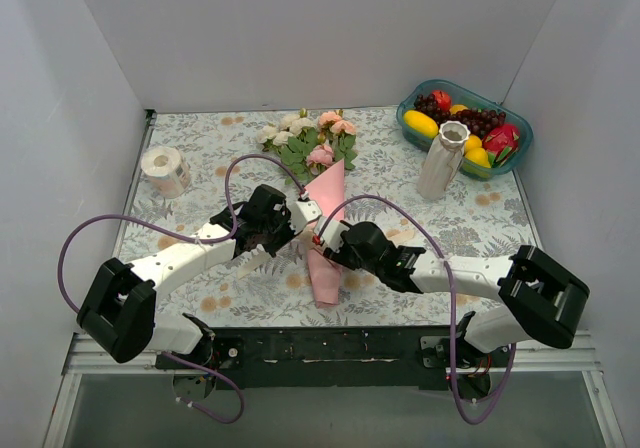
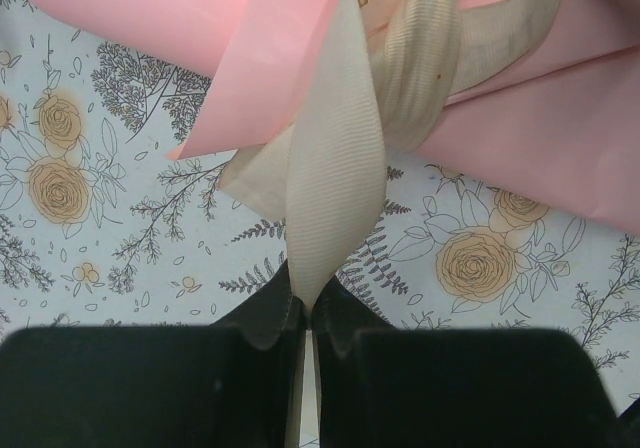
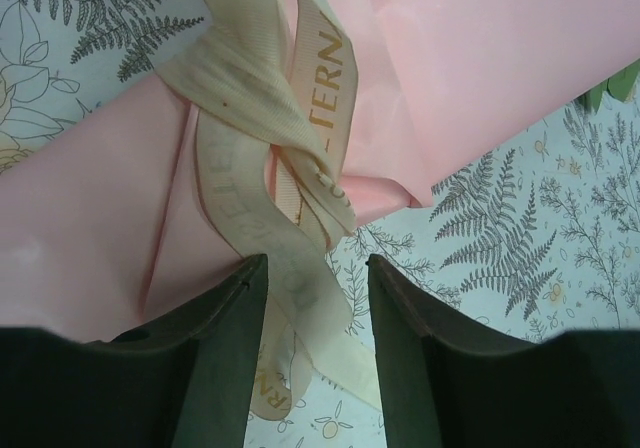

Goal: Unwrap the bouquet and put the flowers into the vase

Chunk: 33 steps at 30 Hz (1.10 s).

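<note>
Left gripper [image 2: 308, 313] fingers were closed flat on the free tail of the cream ribbon [image 2: 335, 198], which ran taut from the jaws up to the knot. This was judged a hold for pulling the bow apart. The right gripper [image 3: 318, 278] stood about half open, its fingers straddling a second ribbon tail just below the knot without pinching it. It was probably placed there to take that tail or to steady the wrap.

The bouquet [image 1: 328, 190] lay flat on the table [image 1: 200, 148] between the two arms, narrow end toward the bases and flowers [image 1: 310, 138] toward the far wall. The pink paper [image 2: 520, 138] was wrapped around the stems and the knot was not yet undone, so unwrapping was judged to be at its first step.

The vase [image 1: 443, 160] stood upright at the far right, just in front of the fruit bowl [image 1: 403, 118]. It was well apart from the bouquet, with no stems in it.

Risk noted: a pull on one tail may drag the light bouquet instead of loosening the knot.
</note>
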{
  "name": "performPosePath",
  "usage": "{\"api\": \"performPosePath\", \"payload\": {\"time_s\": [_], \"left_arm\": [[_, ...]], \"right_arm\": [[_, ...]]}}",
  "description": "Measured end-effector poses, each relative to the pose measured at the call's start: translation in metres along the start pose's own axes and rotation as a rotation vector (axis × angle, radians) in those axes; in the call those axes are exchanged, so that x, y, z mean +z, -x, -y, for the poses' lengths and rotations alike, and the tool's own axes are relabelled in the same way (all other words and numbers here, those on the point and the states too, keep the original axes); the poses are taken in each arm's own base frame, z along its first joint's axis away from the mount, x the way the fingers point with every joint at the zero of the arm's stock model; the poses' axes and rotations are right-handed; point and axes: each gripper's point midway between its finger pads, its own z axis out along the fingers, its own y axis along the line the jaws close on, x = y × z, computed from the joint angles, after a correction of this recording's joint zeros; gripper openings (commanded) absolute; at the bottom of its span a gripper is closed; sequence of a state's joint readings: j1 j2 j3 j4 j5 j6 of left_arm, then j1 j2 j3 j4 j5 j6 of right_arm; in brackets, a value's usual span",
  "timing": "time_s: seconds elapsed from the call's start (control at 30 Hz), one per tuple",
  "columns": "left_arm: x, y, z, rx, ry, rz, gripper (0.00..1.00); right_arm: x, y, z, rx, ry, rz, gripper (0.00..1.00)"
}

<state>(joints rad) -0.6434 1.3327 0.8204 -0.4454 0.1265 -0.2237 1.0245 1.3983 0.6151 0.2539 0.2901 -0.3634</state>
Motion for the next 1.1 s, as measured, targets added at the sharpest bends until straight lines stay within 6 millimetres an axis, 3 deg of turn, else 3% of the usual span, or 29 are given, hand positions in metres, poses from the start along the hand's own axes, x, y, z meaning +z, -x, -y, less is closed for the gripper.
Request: {"api": "performPosePath", "payload": {"time_s": [0.2,0.37,0.63,0.93,1.07,1.1], "left_arm": [[0.000,0.000,0.000,0.000,0.000,0.000,0.03],[0.000,0.000,0.000,0.001,0.002,0.000,0.03],[0.000,-0.001,-0.002,0.008,0.008,-0.004,0.03],[-0.001,-0.001,-0.004,0.011,0.019,-0.008,0.03],[-0.001,-0.002,-0.005,0.011,0.025,-0.010,0.03],[-0.001,-0.002,-0.005,0.011,0.027,-0.011,0.03]], "right_arm": [[-0.004,-0.002,-0.005,-0.001,0.029,-0.004,0.53],[-0.003,-0.001,-0.005,0.002,0.033,-0.002,0.45],[0.000,-0.002,-0.008,0.031,0.035,-0.002,0.01],[-0.002,-0.002,-0.006,0.049,0.026,-0.005,0.01],[-0.013,0.014,0.005,0.061,-0.005,0.045,0.01],[-0.017,0.019,0.008,0.067,-0.015,0.064,0.05]]}}
